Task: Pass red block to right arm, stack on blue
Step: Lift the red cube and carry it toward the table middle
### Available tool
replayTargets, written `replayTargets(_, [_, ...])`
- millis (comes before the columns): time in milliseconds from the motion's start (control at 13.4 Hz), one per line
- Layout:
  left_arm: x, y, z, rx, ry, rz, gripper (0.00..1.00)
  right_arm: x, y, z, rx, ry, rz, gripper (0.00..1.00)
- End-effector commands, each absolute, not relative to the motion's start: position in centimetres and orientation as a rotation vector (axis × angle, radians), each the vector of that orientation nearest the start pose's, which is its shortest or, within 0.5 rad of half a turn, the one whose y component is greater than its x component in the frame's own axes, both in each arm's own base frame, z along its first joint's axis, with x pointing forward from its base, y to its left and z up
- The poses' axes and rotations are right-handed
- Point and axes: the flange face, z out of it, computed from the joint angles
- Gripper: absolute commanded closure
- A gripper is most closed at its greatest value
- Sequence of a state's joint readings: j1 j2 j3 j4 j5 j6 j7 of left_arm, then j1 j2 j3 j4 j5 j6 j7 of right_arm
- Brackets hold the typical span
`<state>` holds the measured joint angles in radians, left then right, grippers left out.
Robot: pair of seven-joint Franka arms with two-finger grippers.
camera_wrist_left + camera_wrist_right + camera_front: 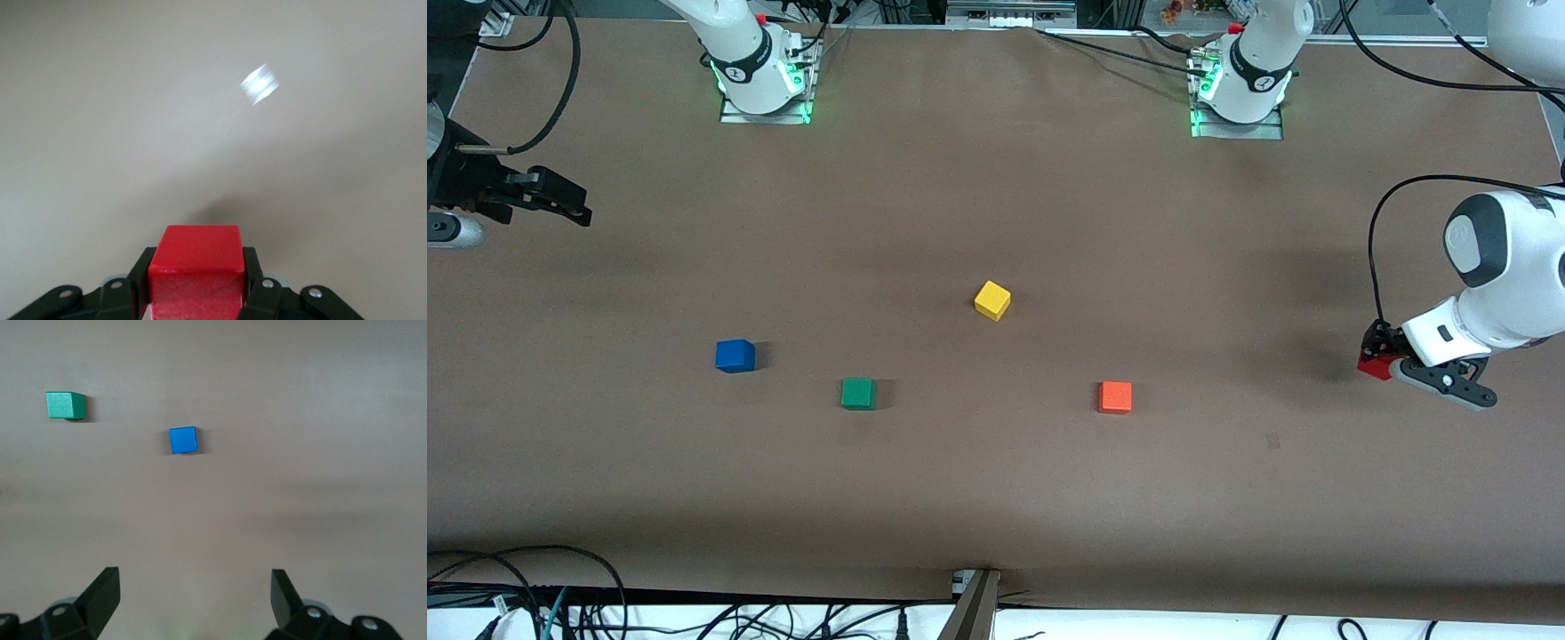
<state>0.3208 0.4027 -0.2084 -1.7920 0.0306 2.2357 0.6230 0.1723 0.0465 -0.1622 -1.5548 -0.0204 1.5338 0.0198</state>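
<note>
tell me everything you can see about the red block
The red block is a small bright red cube with a smooth, slightly glossy painted look and softly rounded edges. It sits upright and square, clamped on two opposite sides by the black jaws of the left gripper, at the left arm's end of the table. It is lifted clear of the tabletop. No other cube touches it.

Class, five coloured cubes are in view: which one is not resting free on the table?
The red block: the left gripper is shut on it, while the others lie untouched.
</note>
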Motion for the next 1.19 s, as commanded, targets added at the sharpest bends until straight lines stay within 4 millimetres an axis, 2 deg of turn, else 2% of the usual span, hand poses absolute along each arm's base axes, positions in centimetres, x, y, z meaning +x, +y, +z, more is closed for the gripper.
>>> replayTargets(0, [65.8,6.5,35.4,-3.102,1.088,-0.256,0.8,56.6,0.4,60.7,-3.183,0.018,0.093,0.0])
replayTargets(149, [65.9,4.5,35.3,-3.142,1.291,-0.391,0.8,56.6,0.4,60.7,-3.183,0.018,0.093,0.0])
replayTargets(297, [65.5,2.0,33.8,-3.21,1.537,-0.495,0.85,56.6,0.4,60.7,-3.183,0.02,0.093,0.0])
replayTargets(446, [64.9,-0.1,33.6,-3.232,1.772,-0.624,0.86,56.6,0.6,60.8,-3.182,0.013,0.091,0.0])
replayTargets(520, [64.7,-1.9,33.2,-3.232,1.902,-0.714,0.87,56.6,0.6,60.8,-3.182,0.015,0.088,0.0])
replayTargets(669, [64.5,-6.0,30.9,-3.253,2.104,-1.0,0.87,56.6,0.7,60.8,-3.179,0.01,0.088,0.0])
replayTargets(818, [65.9,-9.6,30.5,-3.134,2.293,-1.396,0.89,56.6,1.2,61.0,-3.174,0.001,0.081,0.0])
replayTargets(967, [67.5,-13.0,32.0,-2.991,2.43,-1.691,0.9,56.6,1.8,61.1,-3.176,-0.017,0.076,0.0])
replayTargets(1115, [68.1,-17.4,34.7,-2.892,2.5,-1.9,0.91,57.2,1.9,61.1,-3.17,-0.045,0.015,0.0])
